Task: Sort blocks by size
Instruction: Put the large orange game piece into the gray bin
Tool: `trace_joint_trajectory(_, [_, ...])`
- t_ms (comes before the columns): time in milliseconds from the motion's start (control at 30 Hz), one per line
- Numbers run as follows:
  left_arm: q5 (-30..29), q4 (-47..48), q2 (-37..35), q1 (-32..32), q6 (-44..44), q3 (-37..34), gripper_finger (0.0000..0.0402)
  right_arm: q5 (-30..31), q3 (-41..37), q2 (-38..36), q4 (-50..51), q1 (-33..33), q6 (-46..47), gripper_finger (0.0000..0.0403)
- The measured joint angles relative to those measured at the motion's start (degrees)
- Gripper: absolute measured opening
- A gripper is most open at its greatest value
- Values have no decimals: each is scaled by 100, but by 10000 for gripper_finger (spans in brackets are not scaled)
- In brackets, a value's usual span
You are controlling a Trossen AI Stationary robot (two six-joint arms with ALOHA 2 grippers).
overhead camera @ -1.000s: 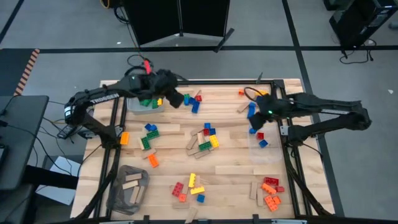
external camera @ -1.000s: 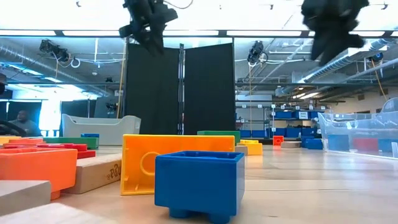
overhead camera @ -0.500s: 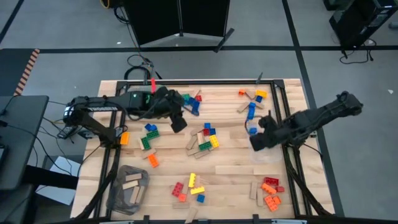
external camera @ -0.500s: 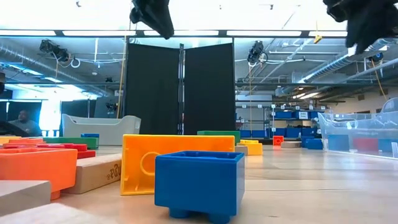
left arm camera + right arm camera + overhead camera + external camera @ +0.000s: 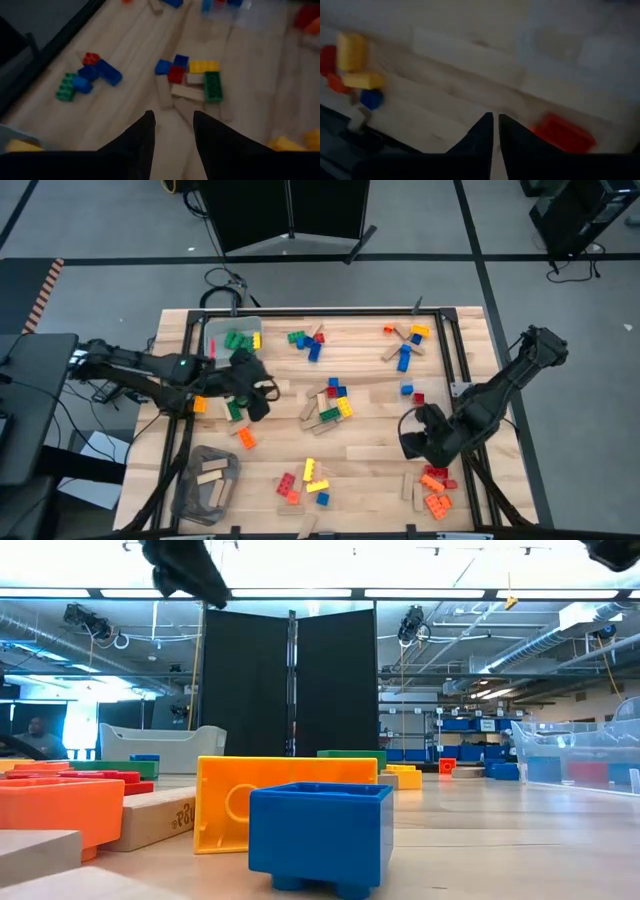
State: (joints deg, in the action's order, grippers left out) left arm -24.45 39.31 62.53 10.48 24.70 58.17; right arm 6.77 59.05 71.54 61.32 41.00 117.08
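Note:
Studded bricks and tan wooden pieces lie scattered over the wooden table: a middle cluster point(image 5: 331, 405) point(image 5: 190, 82), a far group point(image 5: 306, 343), a near group point(image 5: 305, 480). My left gripper point(image 5: 256, 400) point(image 5: 172, 120) hangs open above the table's left half, between the middle cluster and some bricks point(image 5: 238, 398) by the left edge. Nothing is between its fingers. My right gripper point(image 5: 412, 442) point(image 5: 495, 120) hangs shut over the right half, just beyond the red and orange bricks point(image 5: 435, 485). A red brick point(image 5: 564, 133) lies close beside its fingertips.
A grey bin point(image 5: 232, 340) with green and yellow bricks stands at the far left. A grey bin point(image 5: 205, 480) with wooden pieces is at the near left. A clear bin point(image 5: 580, 755) stands on the right. Black frame rails point(image 5: 465, 380) run along the table's edges.
My left gripper has swung from above the far-left grey bin toward the near edge and come lower, ending left of the middle cluster. My right gripper has swung from the far right toward the near edge, turning as it went, ending by the red and orange bricks.

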Motion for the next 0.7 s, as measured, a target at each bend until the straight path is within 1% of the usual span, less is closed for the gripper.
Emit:
trace_joint_trajectory(67, [75, -284, -296, 113, 244, -370, 142, -217, 0, 89, -19, 132, 41, 31])
trace_joint_trajectory(167, [348, -554, -614, 277, 543, -756, 142, -623, 0, 222, -19, 324, 36, 20])
trace_joint_trajectory(333, [717, -697, -845, 529, 860, -1092, 142, -905, 0, 440, 1, 546, 41, 20])
trace_joint_trajectory(467, [737, -711, -846, 671, 1034, -1162, 142, -1367, 0, 596, 31, 619, 13, 51])
trace_joint_trajectory(700, [720, -1108, -818, 699, 1003, -1162, 142, -1609, 2, 904, -67, 824, -224, 136])
